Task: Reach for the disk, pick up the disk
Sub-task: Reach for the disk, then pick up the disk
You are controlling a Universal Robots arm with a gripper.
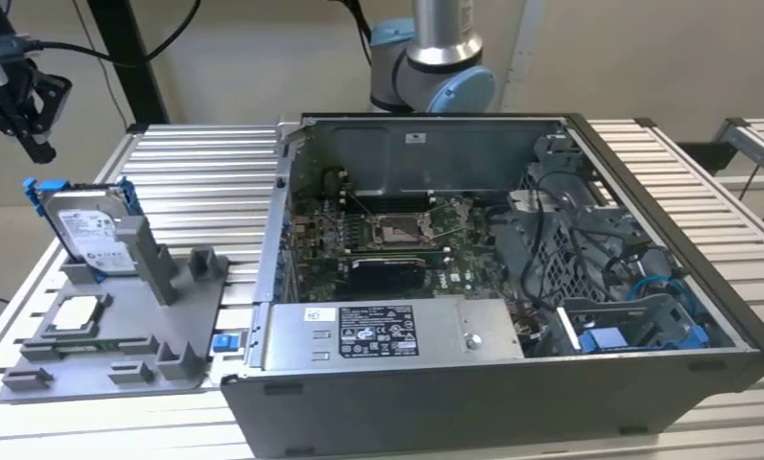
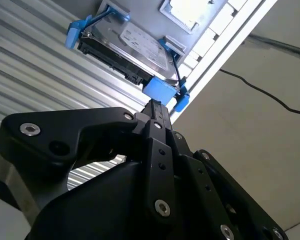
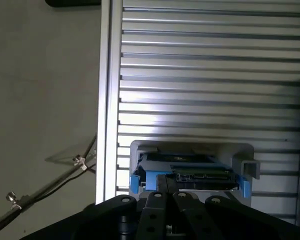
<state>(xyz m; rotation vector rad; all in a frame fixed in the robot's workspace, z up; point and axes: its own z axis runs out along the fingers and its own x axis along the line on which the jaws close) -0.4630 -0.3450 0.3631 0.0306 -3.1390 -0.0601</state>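
Observation:
The disk [image 1: 91, 233] stands upright on its edge in a grey holder [image 1: 151, 259] at the exterior view's left. It is silver-grey with a white label and blue side rails. My black gripper [image 1: 30, 144] hangs above and behind it, well clear of it, and looks shut with nothing in it. In the second wrist view the fingertips [image 2: 155, 106] come together just short of the disk [image 2: 135, 47] and its blue rail. In the first wrist view the disk [image 3: 190, 170] lies just beyond my gripper [image 3: 169, 181].
The grey holder tray [image 1: 164, 326] also carries a small square silver chip [image 1: 78, 314]. An open computer case [image 1: 688, 316] with a labelled power-supply box [image 1: 382, 331] takes up the ribbed metal table's [image 1: 216, 192] middle. The table edge and floor cables [image 3: 45, 187] lie beside the disk.

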